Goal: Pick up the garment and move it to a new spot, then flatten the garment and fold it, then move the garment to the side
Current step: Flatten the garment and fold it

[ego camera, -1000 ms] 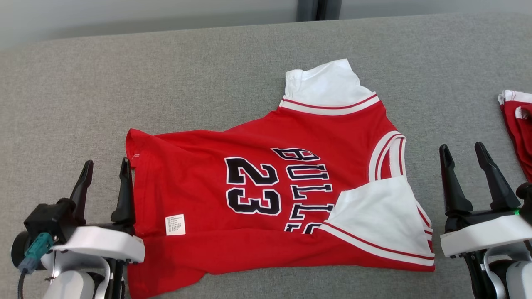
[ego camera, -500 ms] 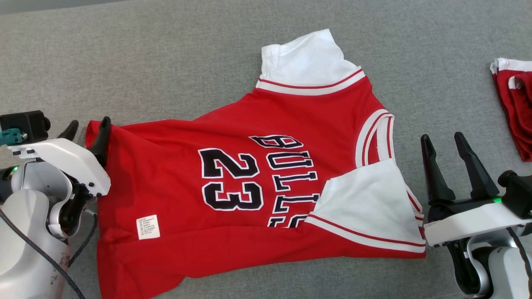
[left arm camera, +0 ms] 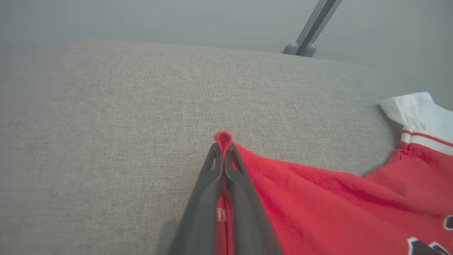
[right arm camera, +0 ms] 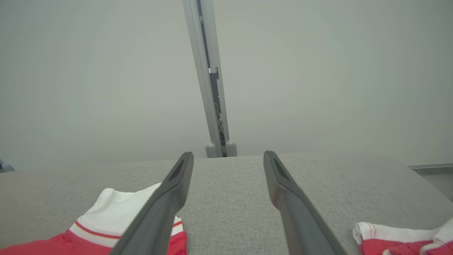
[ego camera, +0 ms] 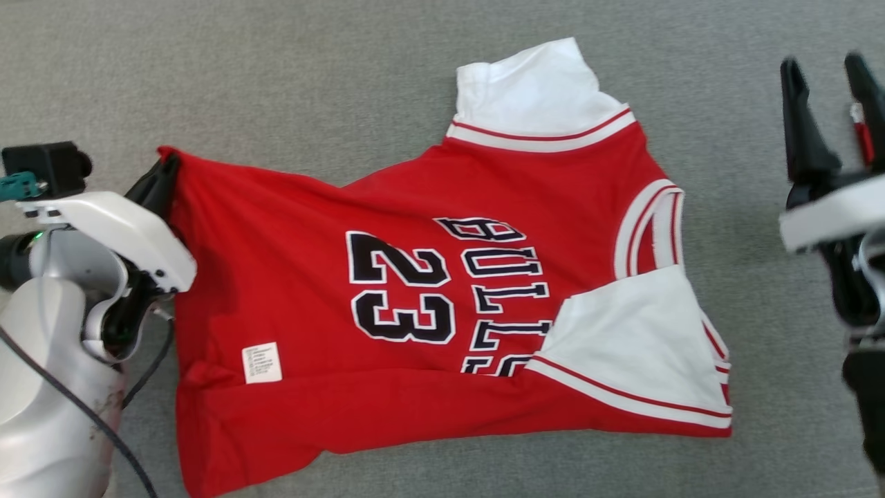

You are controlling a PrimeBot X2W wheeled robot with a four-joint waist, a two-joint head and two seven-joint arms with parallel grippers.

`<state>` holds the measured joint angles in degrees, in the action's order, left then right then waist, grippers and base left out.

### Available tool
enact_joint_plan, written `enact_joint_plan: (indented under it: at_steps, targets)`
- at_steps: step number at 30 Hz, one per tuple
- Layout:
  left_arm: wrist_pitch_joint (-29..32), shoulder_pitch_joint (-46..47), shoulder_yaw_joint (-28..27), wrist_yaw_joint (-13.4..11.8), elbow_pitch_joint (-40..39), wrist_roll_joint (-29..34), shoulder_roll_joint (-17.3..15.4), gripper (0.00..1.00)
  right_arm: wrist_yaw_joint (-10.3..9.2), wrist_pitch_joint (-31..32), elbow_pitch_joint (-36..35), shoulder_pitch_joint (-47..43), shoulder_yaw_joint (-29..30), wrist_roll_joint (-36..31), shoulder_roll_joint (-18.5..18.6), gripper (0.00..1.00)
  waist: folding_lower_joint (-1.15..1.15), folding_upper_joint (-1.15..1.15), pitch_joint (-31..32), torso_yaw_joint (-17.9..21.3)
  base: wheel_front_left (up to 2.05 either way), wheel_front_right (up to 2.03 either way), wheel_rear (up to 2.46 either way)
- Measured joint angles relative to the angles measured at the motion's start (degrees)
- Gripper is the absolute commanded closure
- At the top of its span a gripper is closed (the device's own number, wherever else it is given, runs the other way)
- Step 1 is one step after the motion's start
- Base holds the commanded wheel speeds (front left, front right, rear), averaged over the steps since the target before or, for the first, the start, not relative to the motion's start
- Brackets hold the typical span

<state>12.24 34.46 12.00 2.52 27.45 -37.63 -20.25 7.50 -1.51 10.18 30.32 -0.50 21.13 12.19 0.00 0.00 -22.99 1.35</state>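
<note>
Left gripper [left arm camera: 223, 146]: long dark tapered fingers pressed together on the far hem corner of the jersey [ego camera: 442, 290]; a small red loop of cloth bulges past the tips.
Grip point: the corner is drawn into a soft peak, with shallow creases running from it across the red body.
Right gripper [right arm camera: 228, 156]: fingers spread wide, holding nothing, off the jersey's shoulder end and clear of the cloth.
Jersey: lies spread on the surface, hem end at the left gripper, shoulders toward the right gripper; matte red knit, mostly flat, with the near edge turned up in a long fold.
Print: a black "23" [ego camera: 401, 297] with white outlines, beside block lettering partly covered by a sleeve.
Sleeves: white, smooth, edged in red-and-white ribbed bands; the far sleeve [ego camera: 539, 97] sticks out from the jersey's far edge, the near sleeve [ego camera: 622, 353] is folded over the chest as a triangle.
Tag [ego camera: 262, 362]: a small white rectangle with fine print, near the jersey's hem.
Surface [ego camera: 311, 83]: coarse grey woven fabric under and around the jersey.
Second garment [right arm camera: 389, 241]: a crumpled red-and-white heap, well apart from the jersey, beyond the right gripper.
Post [right arm camera: 208, 88]: a slim grey upright on rounded feet, beyond the surface's far edge past the jersey.
</note>
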Motion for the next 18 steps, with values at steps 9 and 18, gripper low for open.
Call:
enact_joint_plan:
  at_steps: [9, 18]
  targets:
    - [-4.3, 7.8, 8.6, 3.5, 0.3, 1.8, 8.7, 1.00, 0.00, 11.4, 32.0, 28.9, -22.1, 11.0, 8.3, 0.00, 0.00, 0.00, -7.1, -13.1, 0.00, 0.00, 0.00]
    - [-7.8, 9.5, 9.1, 4.3, 1.8, 0.2, 8.7, 1.00, 0.00, 11.0, 33.0, 33.8, -29.8, 24.4, 11.6, 1.00, 0.00, 0.00, -7.7, -13.6, 0.00, 0.00, 0.00]
